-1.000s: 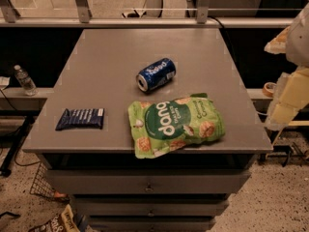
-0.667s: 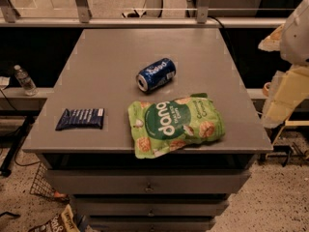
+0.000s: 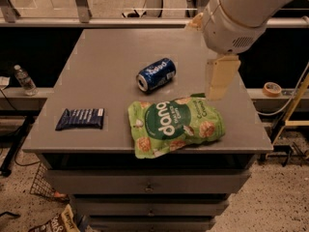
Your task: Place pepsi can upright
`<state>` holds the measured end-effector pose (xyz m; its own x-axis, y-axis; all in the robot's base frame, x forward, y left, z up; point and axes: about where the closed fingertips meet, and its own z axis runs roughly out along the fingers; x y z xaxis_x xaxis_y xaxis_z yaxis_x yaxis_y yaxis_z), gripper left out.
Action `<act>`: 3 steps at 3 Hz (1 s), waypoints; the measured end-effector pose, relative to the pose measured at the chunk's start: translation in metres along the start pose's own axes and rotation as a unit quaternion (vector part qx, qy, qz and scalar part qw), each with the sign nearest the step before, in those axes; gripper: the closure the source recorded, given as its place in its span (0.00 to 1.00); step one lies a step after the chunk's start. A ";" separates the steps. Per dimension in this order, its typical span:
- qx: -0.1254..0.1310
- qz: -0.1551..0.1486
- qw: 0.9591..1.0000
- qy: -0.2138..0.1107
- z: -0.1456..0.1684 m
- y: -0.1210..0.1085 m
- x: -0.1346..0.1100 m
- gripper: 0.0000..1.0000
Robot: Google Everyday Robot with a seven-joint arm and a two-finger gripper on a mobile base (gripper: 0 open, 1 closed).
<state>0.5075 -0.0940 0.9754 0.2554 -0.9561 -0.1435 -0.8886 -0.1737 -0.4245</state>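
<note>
The pepsi can [image 3: 156,74] is a small dark-blue can with white lettering. It lies on its side near the middle of the grey table [image 3: 96,57], its silver end facing front-left. My gripper [image 3: 220,83] hangs from the big white arm joint [image 3: 231,18] above the table's right part. It is to the right of the can and apart from it, just above the back edge of the green snack bag [image 3: 174,126]. It holds nothing that I can see.
A flat dark-blue snack wrapper [image 3: 80,118] lies at the front left of the table. A water bottle [image 3: 24,79] stands on a ledge to the left, and a tape roll [image 3: 273,88] lies on a ledge to the right. Drawers are below the tabletop.
The arm has swung in from the right edge to over the table's right part, closer to the can. The can, bag and wrapper have not moved.
</note>
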 end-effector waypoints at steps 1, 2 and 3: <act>0.000 0.002 1.000 0.000 -0.001 0.001 0.001 0.00; 0.019 -0.047 0.999 0.014 0.008 -0.013 -0.003 0.00; 0.026 -0.168 0.985 0.040 0.044 -0.054 -0.023 0.00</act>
<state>0.5666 -0.0520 0.9619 0.4983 -0.8630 0.0829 -0.7384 -0.4726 -0.4811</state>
